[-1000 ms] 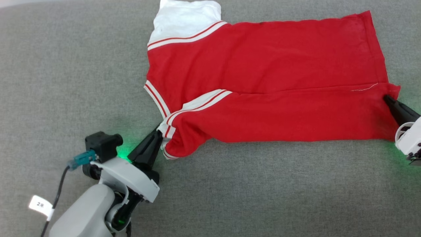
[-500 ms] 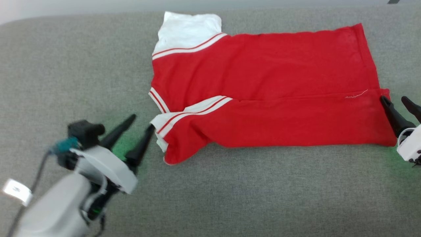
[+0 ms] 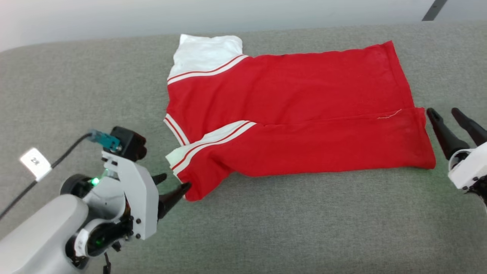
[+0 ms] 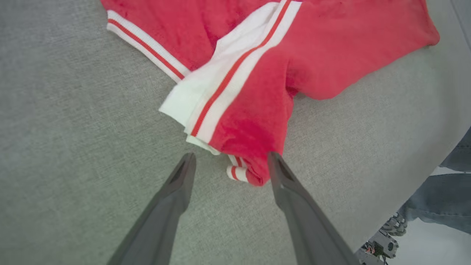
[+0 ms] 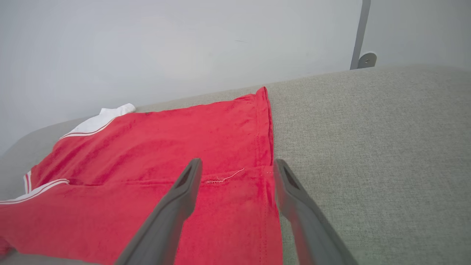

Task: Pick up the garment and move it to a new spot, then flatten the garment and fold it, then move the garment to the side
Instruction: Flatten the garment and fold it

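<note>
From the head view, I see the garment [image 3: 289, 114] lying flat on the grey cloth top [image 3: 266, 228]. It is closer to the far edge than the near edge. Its white sleeve end is on the left and its bottom hem is on the right. The near long side is folded over onto the middle. My left gripper [image 3: 175, 181] has its jaws apart, and one tip hovers above the bunched corner by the striped trim. My right gripper [image 3: 442, 112] also has its jaws apart, just beside the hem corner, and it holds nothing.

In the left wrist view, the little bunched corner sits between my two open fingers. The cloth there is lumpy and lies in more than one layer.

In the right wrist view, the stitched hem lies between the spread fingers, and a loose white thread shows.

I think this shirt is soft, light and floppy. It will sag and wrinkle if I lift it by only one spot. I would pinch both ends, at the trim corner and at the thick hem, and catch all the layers.
</note>
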Robot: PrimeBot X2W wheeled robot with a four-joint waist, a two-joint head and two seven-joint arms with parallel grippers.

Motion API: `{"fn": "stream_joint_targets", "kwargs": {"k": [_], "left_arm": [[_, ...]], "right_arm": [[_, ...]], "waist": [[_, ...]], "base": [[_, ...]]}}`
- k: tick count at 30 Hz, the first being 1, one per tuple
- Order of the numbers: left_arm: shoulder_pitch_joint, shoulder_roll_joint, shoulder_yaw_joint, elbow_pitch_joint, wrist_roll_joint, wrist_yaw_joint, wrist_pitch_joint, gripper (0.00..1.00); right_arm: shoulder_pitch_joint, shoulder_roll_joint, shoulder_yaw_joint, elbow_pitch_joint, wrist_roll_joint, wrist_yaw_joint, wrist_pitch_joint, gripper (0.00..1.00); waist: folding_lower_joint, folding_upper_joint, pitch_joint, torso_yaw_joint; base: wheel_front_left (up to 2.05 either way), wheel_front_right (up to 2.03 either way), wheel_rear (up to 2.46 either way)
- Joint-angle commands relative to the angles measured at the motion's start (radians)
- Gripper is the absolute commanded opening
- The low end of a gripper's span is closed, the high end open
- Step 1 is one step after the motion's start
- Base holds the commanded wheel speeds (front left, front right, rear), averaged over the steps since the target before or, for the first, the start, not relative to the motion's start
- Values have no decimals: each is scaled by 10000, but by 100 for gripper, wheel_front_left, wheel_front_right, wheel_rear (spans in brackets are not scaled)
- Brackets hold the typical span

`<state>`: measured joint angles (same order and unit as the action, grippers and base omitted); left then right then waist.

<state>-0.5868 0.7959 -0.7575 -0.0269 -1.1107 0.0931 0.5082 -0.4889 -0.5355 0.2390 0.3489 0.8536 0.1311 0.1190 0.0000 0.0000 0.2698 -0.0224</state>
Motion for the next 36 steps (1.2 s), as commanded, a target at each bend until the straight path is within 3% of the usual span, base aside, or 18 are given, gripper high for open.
{"fn": "stream_joint_targets", "kwargs": {"k": [1, 5, 9, 16, 17, 18, 19, 20, 27, 36], "left_arm": [[37, 100, 76, -220, -303, 329, 385, 100], [20, -10, 129, -259, -735, 875, 909, 100], [-113, -342, 64, 346, -980, 1018, 1186, 100], [-261, -1052, -142, 2266, -1261, 421, 1334, 98], [-293, -1113, -203, 2513, -1256, 305, 1345, 85], [-294, -1211, -247, 2718, -1260, 162, 1315, 41], [-290, -1331, -259, 2867, -1312, -13, 1245, 9], [-310, -1451, -263, 2983, -1345, -198, 1167, 0], [-480, -1869, -424, 3337, -1185, -957, 862, 0], [-779, -2116, -606, 3293, -866, -1373, 625, 0]], "right_arm": [[101, 76, 108, -111, 41, -7, -19, 100], [117, 145, 151, -310, 61, -7, -37, 100], [43, 189, 105, -515, 66, -7, -69, 100], [-88, 173, 99, -919, -68, -7, 127, 100], [-96, 150, 92, -966, -108, -7, 204, 100], [-86, 125, 92, -1022, -137, -7, 255, 100], [-73, 98, 103, -1089, -163, -7, 355, 100], [-56, 41, 123, -1147, -254, -7, 456, 100], [-151, -722, 1049, -1592, -874, -7, 2362, 100], [-802, -1274, 1665, -1032, -1627, -7, 4923, 100]], "waist": [[0, 0, 91, -167], [0, 0, 287, -371], [0, 0, 523, -616], [0, 0, 850, -969], [0, 0, 869, -999], [0, 0, 883, -1019], [0, 0, 890, -1033], [0, 0, 888, -1035], [0, 0, 805, -826], [0, 0, 1007, -349]], "base": [[0, 0, 0], [0, 0, 0], [0, 0, 0], [0, 0, 0], [0, 0, 0], [0, 0, 0], [0, 0, 0], [0, 0, 0], [0, 0, 0], [0, 0, 0]]}}
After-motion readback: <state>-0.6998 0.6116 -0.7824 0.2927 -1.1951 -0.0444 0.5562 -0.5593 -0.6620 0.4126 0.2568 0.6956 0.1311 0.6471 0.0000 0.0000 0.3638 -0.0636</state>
